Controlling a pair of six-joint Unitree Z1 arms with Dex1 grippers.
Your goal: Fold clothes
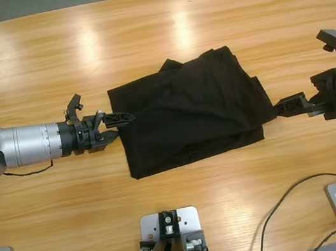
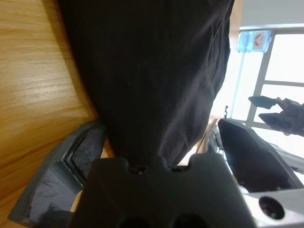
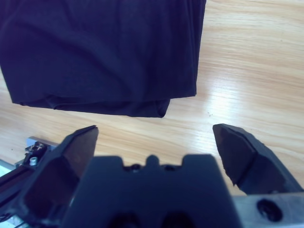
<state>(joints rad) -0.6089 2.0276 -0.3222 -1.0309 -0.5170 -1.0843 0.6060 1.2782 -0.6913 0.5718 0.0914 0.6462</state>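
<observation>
The black shirt (image 1: 188,109) is lying folded into a rough rectangle at the middle of the wooden worktop (image 1: 152,31) in the high view, its edges uneven along the top and a layered hem showing along the bottom.

The left gripper (image 1: 116,126) is reaching in from the left edge of the frame, its tips meeting the shirt's left edge. In the left wrist view the dark fabric (image 2: 147,80) is running down between the jaws to the gripper's body, with the jaws spread on either side of it rather than pinching it.

The right gripper (image 1: 291,107) is coming in from the right edge of the frame, its tips lying at the shirt's right edge in the high view. In the right wrist view its jaws are standing wide apart over bare wood, and the shirt's folded corner (image 3: 156,107) is lying just beyond them, filling the upper left of the frame.
</observation>
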